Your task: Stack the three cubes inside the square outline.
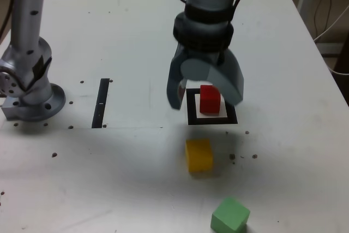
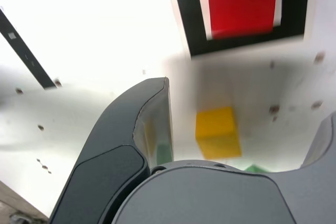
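Note:
The red cube [image 1: 210, 99] [image 2: 241, 1] rests inside the square outline [image 1: 192, 118] [image 2: 184, 19], free of both fingers. My gripper [image 1: 205, 99] [image 2: 251, 98] hovers well above the table, open, its jaws wide apart and holding nothing. The yellow cube [image 1: 198, 155] [image 2: 218, 132] lies on the table just in front of the outline. Nearer the front edge, towards the exterior view's right, sits the green cube [image 1: 230, 215], which shows only as a sliver [image 2: 256, 169] in the wrist view.
A narrow black strip [image 1: 101, 102] [image 2: 26, 51] lies on the white table [image 1: 125, 36], to the exterior view's left of the outline. The arm's base [image 1: 32, 94] stands at the far left. Small dark specks dot the tabletop.

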You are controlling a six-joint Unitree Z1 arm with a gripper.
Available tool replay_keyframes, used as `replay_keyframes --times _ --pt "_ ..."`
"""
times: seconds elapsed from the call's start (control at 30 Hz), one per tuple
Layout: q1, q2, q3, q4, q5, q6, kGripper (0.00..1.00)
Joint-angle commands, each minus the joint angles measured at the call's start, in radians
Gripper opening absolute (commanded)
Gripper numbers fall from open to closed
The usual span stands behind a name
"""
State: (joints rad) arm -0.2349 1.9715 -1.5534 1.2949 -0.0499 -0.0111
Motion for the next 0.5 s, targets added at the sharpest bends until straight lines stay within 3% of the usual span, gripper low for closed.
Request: replay_keyframes --times 0.0,0.47 --pt "-0.031 0.004 -0.006 0.002 -0.007 -0.023 0.99" --pt "-0.181 0.077 -0.041 -0.016 -0.062 -0.114 0.99"
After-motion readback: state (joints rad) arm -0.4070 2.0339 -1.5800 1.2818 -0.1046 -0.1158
